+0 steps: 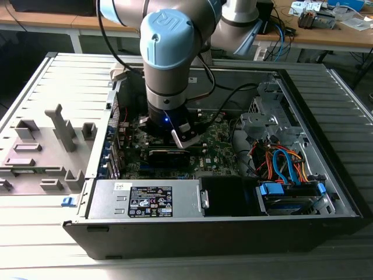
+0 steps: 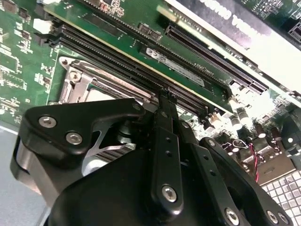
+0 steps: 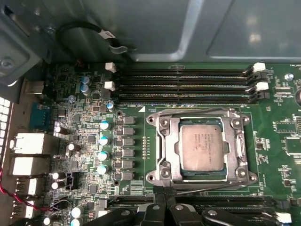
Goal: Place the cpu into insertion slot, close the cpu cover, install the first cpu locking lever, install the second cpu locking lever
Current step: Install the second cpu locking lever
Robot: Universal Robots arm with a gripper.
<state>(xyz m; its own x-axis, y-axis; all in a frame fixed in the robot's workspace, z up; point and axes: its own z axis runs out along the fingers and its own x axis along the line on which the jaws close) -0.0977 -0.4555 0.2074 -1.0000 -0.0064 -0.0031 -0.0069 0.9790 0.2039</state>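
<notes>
Cpu [image 3: 202, 146] seated in insertion slot [image 3: 162, 157], cpu cover [image 3: 241, 141] closed over it, just ahead of the hand [image 3: 163, 210]. Hand fingers [image 2: 165, 117] pressed together, empty, near slot edge.

We see a grey ribbed table [image 1: 41, 233] carrying an open computer case [image 1: 326, 224], which lies on its side near the middle. On the exterior view's left, just beside the case, a flat grey holder [image 1: 35, 154] with upright pegs and blocks rests on the same surface, and a small blue clip [image 1: 67, 202] lies at its edge close to the case. Behind, a wooden bench [image 1: 344, 36] bears cables and small parts.
</notes>
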